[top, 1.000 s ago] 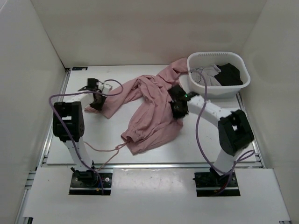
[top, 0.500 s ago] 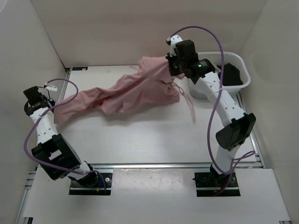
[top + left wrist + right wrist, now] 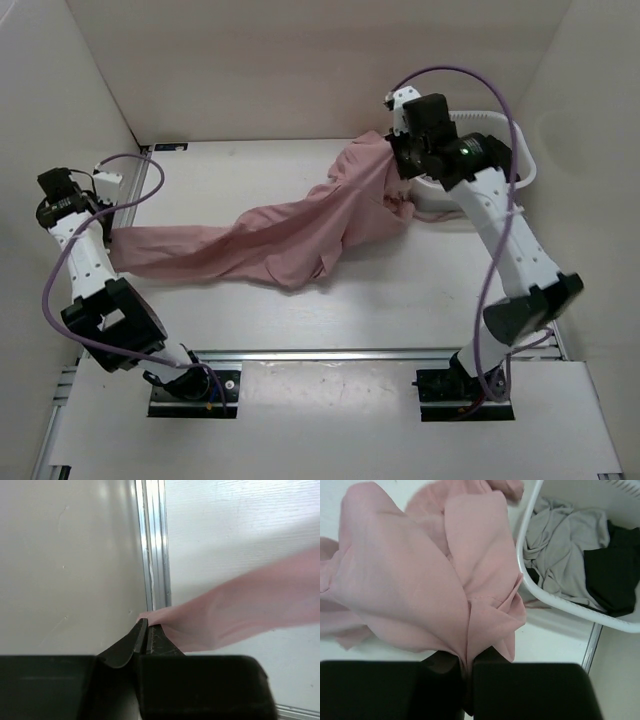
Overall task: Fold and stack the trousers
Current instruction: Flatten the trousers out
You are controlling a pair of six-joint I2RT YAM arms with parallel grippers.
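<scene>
Pink trousers stretch from the table's left edge toward its far-right corner, ends pinched tight by the left gripper and right gripper, with no fold made and stacking not yet begun.

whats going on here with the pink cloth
Two robot arms hold the pink trousers stretched out between them. The fingers of the left gripper pinch one end by the left wall. Those of the right gripper grip the other end, lifted beside the white basket of grey and black clothes. The middle sags onto the table, not yet folded.
</scene>
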